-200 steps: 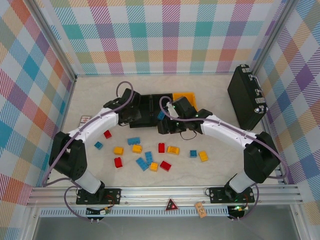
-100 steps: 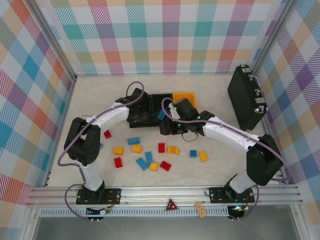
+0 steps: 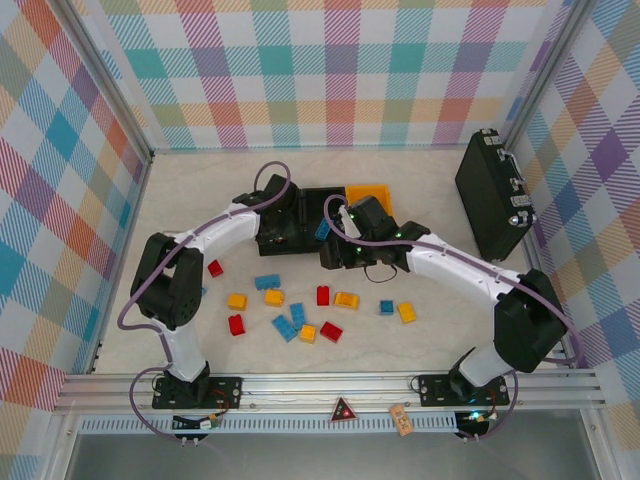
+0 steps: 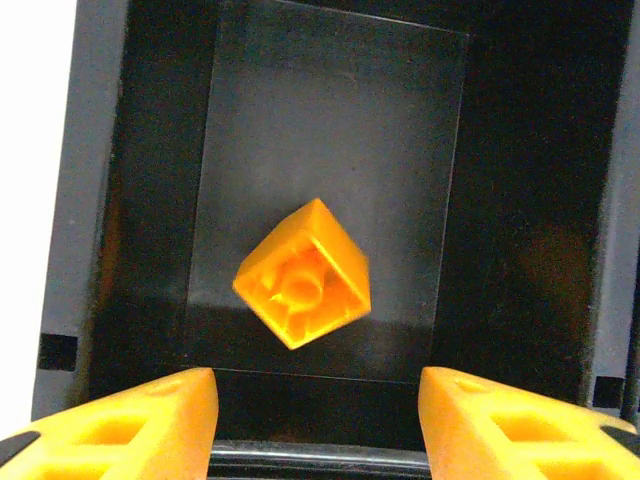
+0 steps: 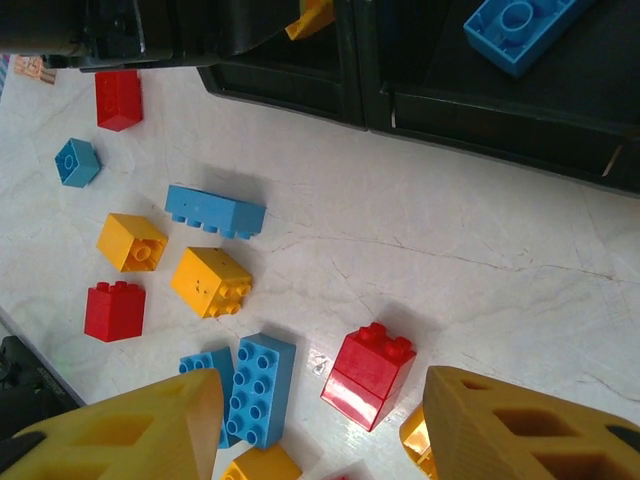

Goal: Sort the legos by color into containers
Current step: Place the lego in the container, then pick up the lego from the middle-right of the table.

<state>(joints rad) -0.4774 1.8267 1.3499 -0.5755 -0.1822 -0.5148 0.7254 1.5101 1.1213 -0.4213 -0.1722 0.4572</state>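
So I'm hovering my left gripper straight over a black bin. Its jaws are standing apart with nothing between them, and an orange lego is sitting in the middle of the frame, inside the bin, tipped on a corner with its hollow underside facing me. It's looking a bit blurred, so I can't tell if it's dropping or resting. Being centred above the bin is the whole point: anything let go here is landing inside the walls.

My right gripper is also hanging open and empty, looking down at the loose pile. A red 2x2 lego is lying right ahead between the fingers, so I'm guessing that's my next pick. A blue lego is lying in the second black bin at the upper right.

What's getting in the way: a blue 2x4 lego is lying just left of the red one and a yellow lego is crowding its lower right. From above, both arms are bunching over the bins, with the yellow-orange bin just beyond.
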